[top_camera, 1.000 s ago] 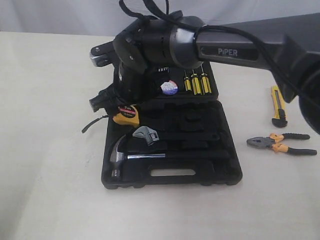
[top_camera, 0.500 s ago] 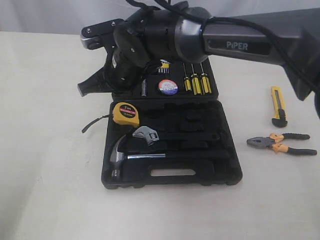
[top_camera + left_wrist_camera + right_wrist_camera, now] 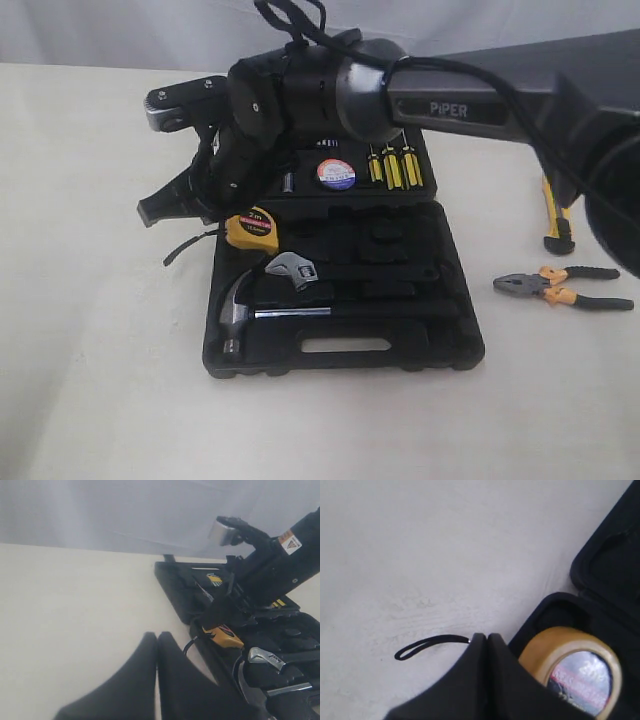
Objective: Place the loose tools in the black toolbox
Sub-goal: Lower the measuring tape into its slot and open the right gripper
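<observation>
Counted on the table: one toolbox (image 3: 402,243), one tape measure (image 3: 252,228), one tape roll (image 3: 337,174), three screwdrivers (image 3: 391,168), one hammer (image 3: 237,308), one wrench (image 3: 292,268), one knife (image 3: 557,222), one pliers (image 3: 560,287).

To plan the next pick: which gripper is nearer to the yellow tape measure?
Right. The right gripper hangs just beside the tape measure, at the edge of the toolbox; the left gripper is over bare table, farther off.

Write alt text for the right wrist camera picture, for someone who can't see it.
The right gripper, shut and empty, hangs close to the yellow tape measure, which sits in a corner pocket of the black toolbox. Its black strap loops out onto the pale table.
</observation>
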{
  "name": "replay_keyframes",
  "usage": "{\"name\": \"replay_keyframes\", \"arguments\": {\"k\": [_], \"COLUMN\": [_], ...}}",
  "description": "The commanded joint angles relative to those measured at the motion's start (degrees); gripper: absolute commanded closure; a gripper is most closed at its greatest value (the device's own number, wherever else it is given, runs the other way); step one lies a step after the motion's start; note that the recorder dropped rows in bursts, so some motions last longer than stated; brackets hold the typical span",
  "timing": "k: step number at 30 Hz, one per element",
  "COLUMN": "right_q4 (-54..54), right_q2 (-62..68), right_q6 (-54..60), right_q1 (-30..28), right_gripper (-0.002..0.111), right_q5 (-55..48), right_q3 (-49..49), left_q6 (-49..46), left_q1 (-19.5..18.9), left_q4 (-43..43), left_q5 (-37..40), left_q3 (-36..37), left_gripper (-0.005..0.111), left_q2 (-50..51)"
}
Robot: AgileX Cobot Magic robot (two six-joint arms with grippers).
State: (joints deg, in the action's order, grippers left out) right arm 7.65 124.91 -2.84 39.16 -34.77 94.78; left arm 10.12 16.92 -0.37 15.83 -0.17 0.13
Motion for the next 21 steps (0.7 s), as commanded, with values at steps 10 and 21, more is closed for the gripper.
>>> {"name": "replay_keyframes", "arguments": {"k": [10,21], "right_q4": [-0.20,-1.97], "right_q2": [4.51,-1.87], "right_q6": [0.73,0.45], "right_q1": [-0.42,-0.42], "right_gripper": [0.109,0.109], "right_q5": [0.43,-0.18], "right_q3": [-0.20,-0.20], "left_q6": [0.03,0.03], "left_q1": [0.32,0.32], "left_q4": [0.37,0.37], "left_q5": [-0.22,-0.22], "left_q3": [0.17,0.17], "left_gripper": [0.107,0.107], "left_q2": [-0.13,-0.13]}}
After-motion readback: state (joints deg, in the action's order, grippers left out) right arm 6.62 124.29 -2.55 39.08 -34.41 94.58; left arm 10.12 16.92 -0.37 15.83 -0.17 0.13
